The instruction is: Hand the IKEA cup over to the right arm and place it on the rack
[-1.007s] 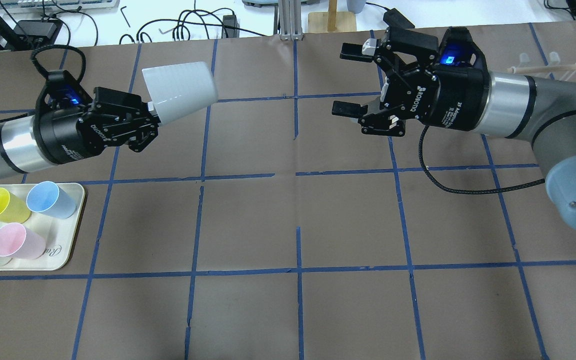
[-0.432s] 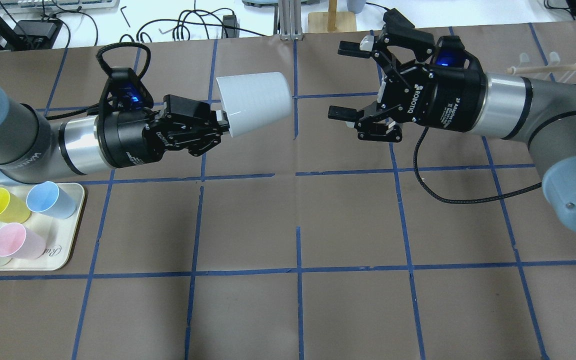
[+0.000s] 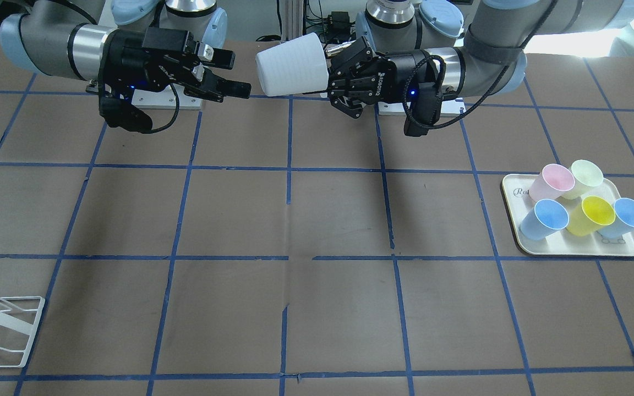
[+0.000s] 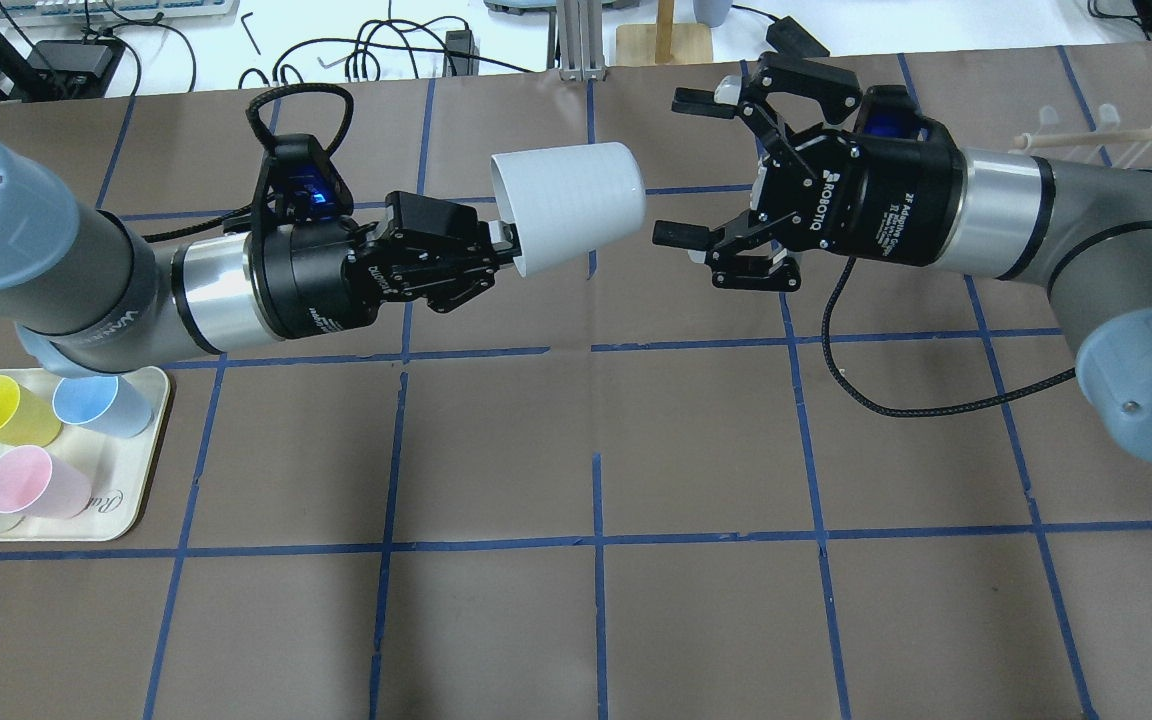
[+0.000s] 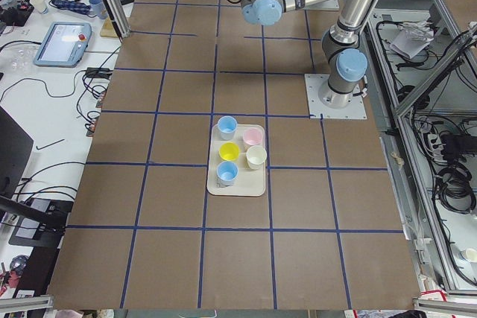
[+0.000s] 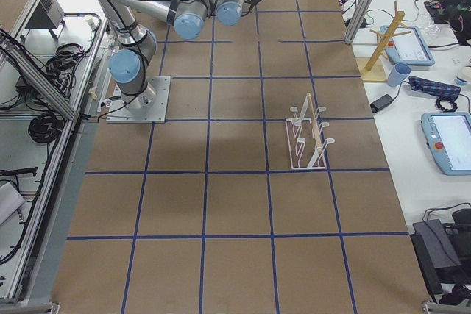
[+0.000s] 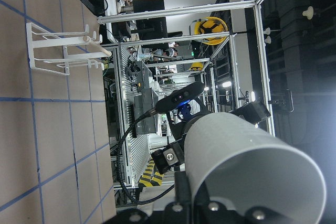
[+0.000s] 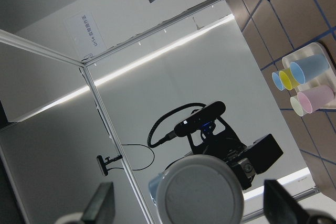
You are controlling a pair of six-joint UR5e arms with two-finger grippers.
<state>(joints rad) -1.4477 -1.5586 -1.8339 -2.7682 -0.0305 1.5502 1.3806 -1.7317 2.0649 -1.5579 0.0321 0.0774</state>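
The IKEA cup [image 4: 568,205], near-white and ribbed, hangs sideways above the table, its base pointing at my right gripper. My left gripper [image 4: 506,245] is shut on the cup's rim. My right gripper [image 4: 678,168] is open wide and empty, its fingertips just short of the cup's base. The front view shows the cup [image 3: 290,65] between the left gripper [image 3: 331,82] and the right gripper [image 3: 234,72]. In the right wrist view the cup's base [image 8: 199,190] sits centred between the fingers [image 8: 102,203]. The white wire rack [image 4: 1136,130] stands behind the right arm at the far right.
A cream tray [image 4: 131,500] at the near left holds several coloured cups, including a pink cup [image 4: 36,480], a yellow cup [image 4: 1,410] and a blue cup [image 4: 96,398]. The rack [image 6: 309,137] stands alone on brown paper with blue tape lines. Cables and a wooden stand lie past the far edge.
My left arm has carried the cup to the right, up to the right gripper's open jaws. The right gripper has hardly moved and stayed open.
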